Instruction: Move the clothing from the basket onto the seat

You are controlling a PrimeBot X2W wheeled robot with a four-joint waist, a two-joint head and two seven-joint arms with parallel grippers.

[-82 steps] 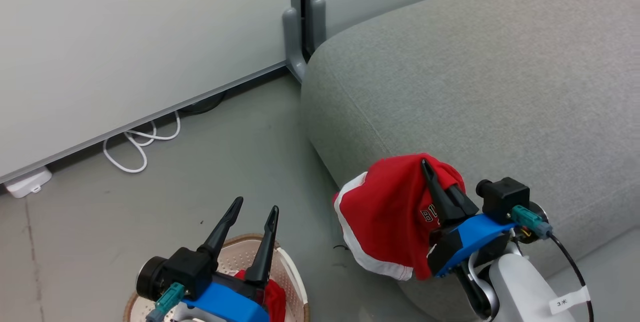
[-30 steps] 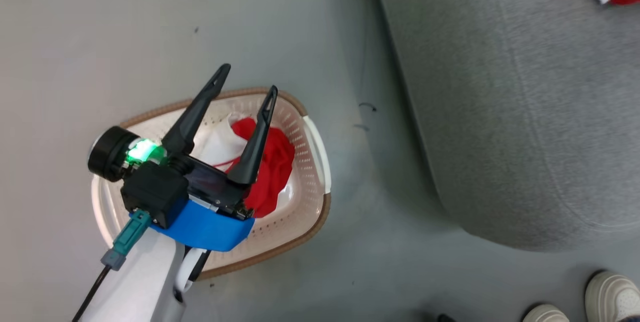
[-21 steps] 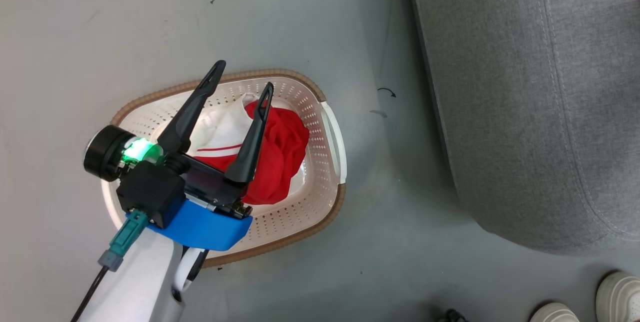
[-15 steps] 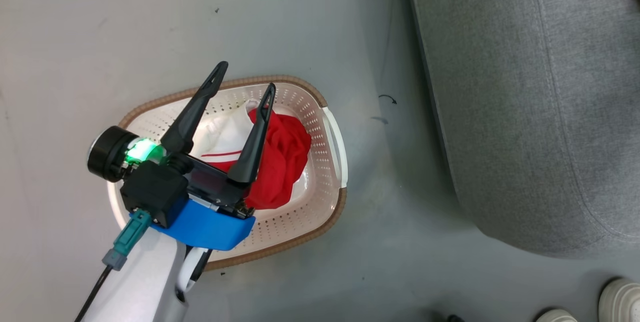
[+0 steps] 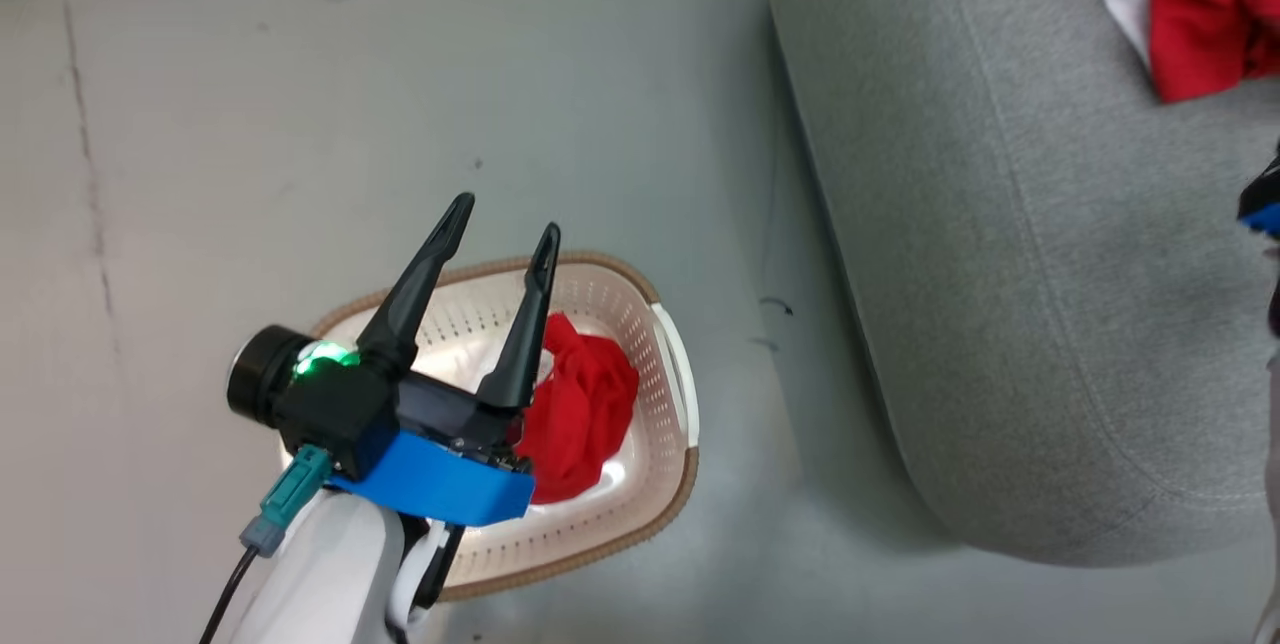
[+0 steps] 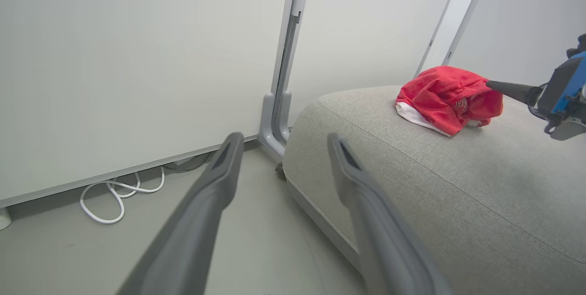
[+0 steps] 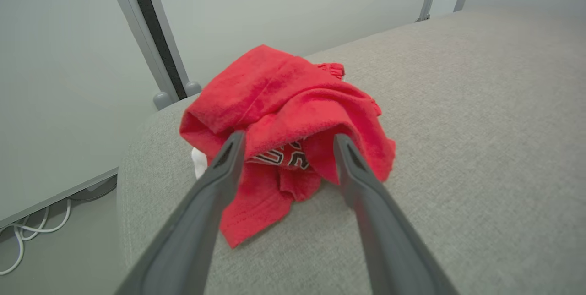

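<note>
Left gripper (image 5: 507, 214): fingers spread wide, empty, above the basket.
Basket (image 5: 683, 479): on floor, crumpled red garment (image 5: 580, 414) inside.
Seat (image 5: 1000, 274): grey, right of basket.
Lettered red garment (image 7: 284, 102): heaped on seat.
Right gripper (image 7: 288, 138): fingers apart, gripping nothing, tips in front of the lettered garment.

I see the seat (image 5: 1000, 274), right of frame, as matt grey woven cloth, slightly coarse. Shirt (image 7: 284, 102) on it: soft red fabric, fuzzy in my right wrist view. Basket (image 5: 688, 472), lower centre: smooth cream perforated plastic, brown woven-look rim. Red cloth (image 5: 580, 414) inside it: crumpled, matt. Left gripper (image 5: 507, 214): matt black plastic fingers. Floor (image 5: 250, 124): smooth grey, faint sheen.
</note>
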